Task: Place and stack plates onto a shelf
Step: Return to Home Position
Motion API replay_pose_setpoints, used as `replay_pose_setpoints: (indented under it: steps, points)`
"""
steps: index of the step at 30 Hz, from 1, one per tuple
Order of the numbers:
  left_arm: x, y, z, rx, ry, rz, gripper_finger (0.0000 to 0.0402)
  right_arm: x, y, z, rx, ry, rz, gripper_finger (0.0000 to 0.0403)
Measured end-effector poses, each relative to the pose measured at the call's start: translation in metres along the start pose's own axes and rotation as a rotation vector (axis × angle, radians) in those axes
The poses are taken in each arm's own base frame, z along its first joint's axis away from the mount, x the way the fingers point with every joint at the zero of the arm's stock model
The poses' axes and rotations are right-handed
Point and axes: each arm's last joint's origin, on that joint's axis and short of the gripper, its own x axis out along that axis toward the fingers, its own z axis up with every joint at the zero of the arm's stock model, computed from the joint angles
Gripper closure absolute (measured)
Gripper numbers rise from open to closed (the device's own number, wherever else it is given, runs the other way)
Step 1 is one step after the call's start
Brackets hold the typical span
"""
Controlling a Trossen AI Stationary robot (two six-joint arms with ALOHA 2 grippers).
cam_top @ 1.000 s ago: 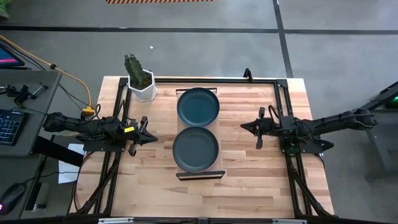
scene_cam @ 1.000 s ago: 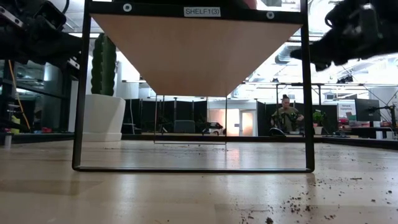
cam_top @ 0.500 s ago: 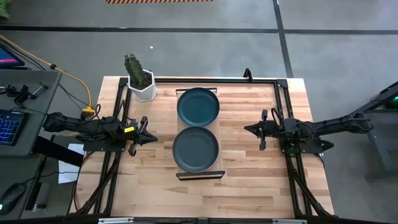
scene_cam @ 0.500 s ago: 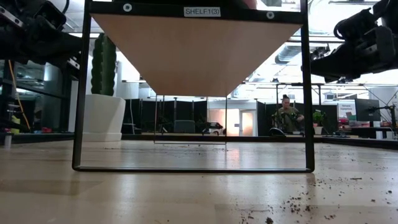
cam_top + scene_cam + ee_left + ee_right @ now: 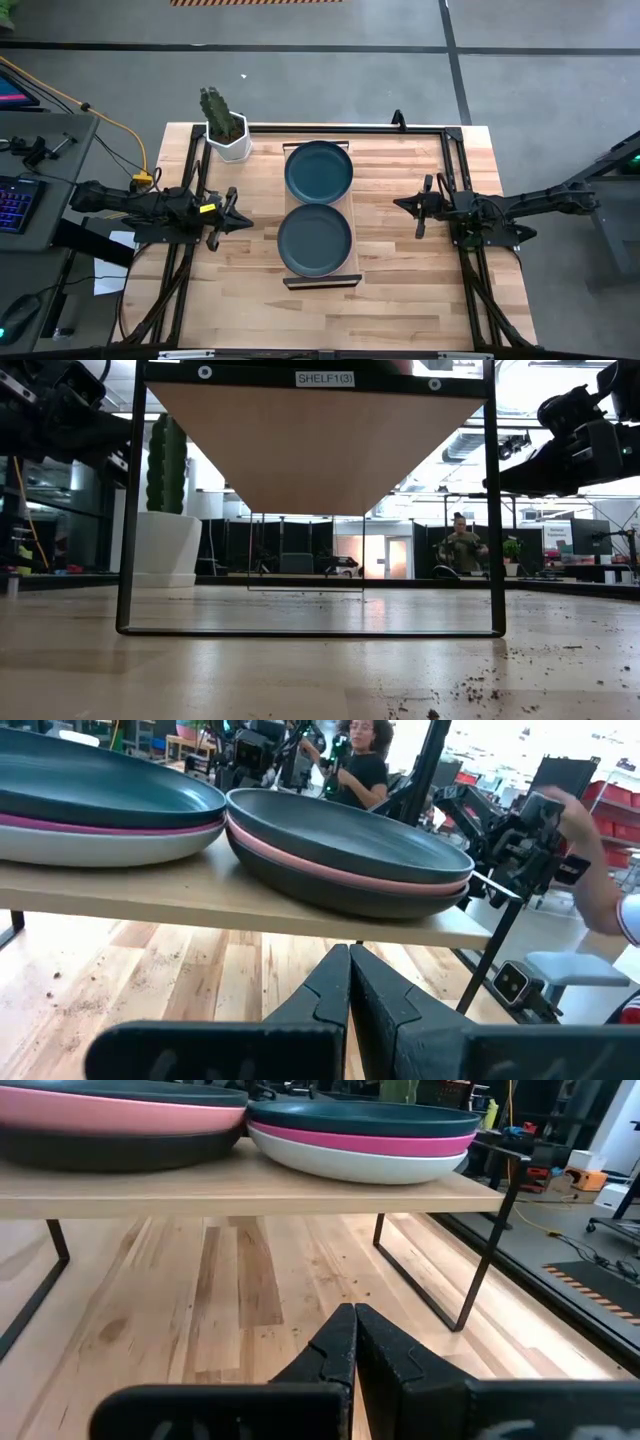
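The shelf (image 5: 200, 898) stands mid-desk (image 5: 400, 300) and carries all six plates in two piles of three. One stack (image 5: 319, 171), at the shelf's end nearer the plant pot (image 5: 231, 146), is dark teal over pink over pale white. The other stack (image 5: 315, 240), at the shelf's opposite end, is dark teal over pink over dark. The left pincer (image 5: 349, 956) hangs off the shelf's left long side, its fingers pressed together on nothing. The right pincer (image 5: 354, 1316) hangs off the shelf's right long side, likewise closed and empty. Both are clear of the shelf.
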Motion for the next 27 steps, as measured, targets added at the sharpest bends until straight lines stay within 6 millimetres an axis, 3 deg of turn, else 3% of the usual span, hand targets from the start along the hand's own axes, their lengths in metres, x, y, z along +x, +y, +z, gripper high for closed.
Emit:
replay_pose_setpoints:
  steps: [18, 27]
  points:
    - [-0.001, 0.002, -0.006, -0.001, 0.055, 0.042, 0.0401, -0.01, -0.003, 0.0, 0.009, -0.027, 0.001, 0.0403]
    - [-0.006, 0.0, 0.001, 0.0, -0.025, 0.025, 0.0401, -0.023, -0.009, 0.016, 0.08, -0.231, -0.006, 0.0403]
